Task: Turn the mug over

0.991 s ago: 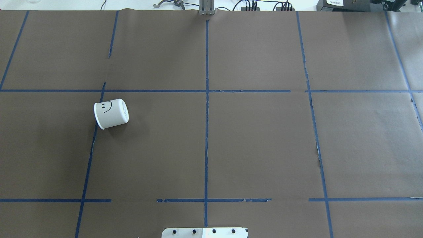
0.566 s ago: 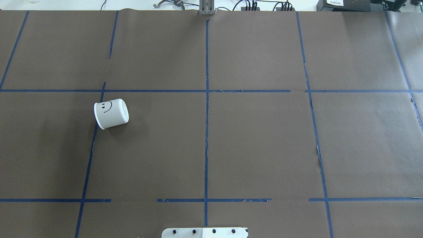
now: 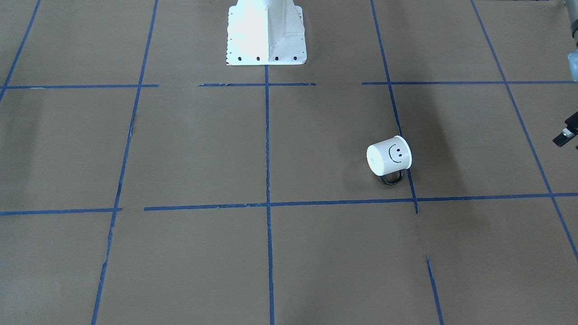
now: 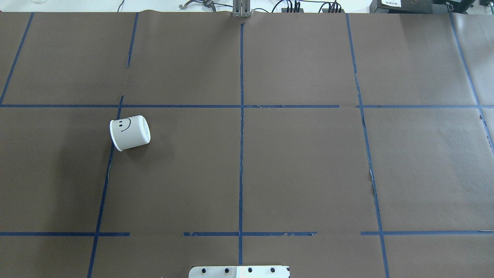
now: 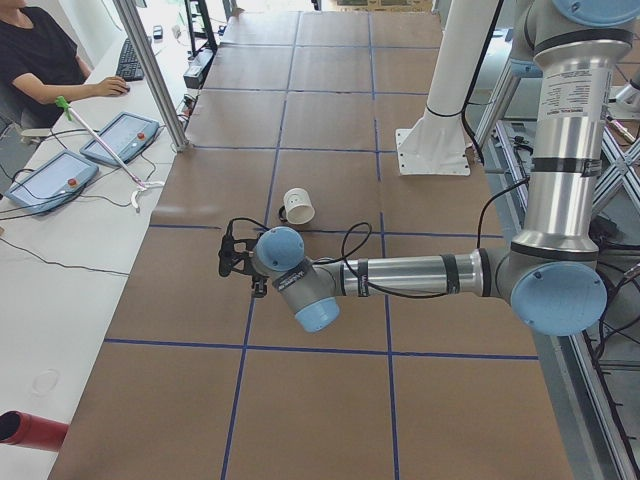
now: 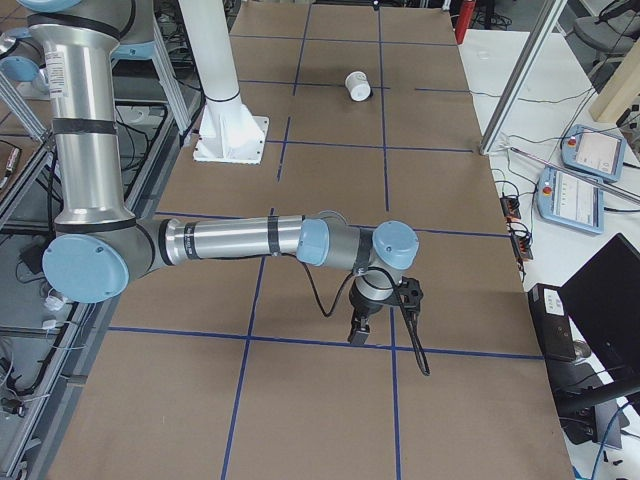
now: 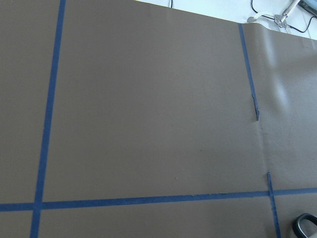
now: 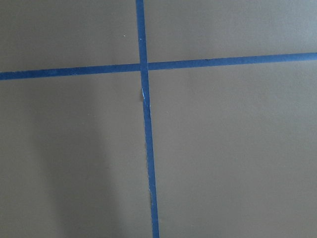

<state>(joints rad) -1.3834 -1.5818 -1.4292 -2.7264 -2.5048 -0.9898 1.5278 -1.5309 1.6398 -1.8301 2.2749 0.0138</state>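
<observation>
The white mug with the black smiley face lies on its side on the brown table, left of centre. Its rim faces the robot's left and the face is turned up. Its dark handle points to the operators' side. The mug also shows in the front view, the left side view and the right side view. My left gripper hovers to the mug's left, apart from it; only a black tip shows in the front view. My right gripper hangs over the table's far right. Both grippers are open.
Blue tape lines divide the brown paper. The robot's white base stands at the near middle edge. An operator sits beside the table with pendants. A dark loop shows at the left wrist view's corner.
</observation>
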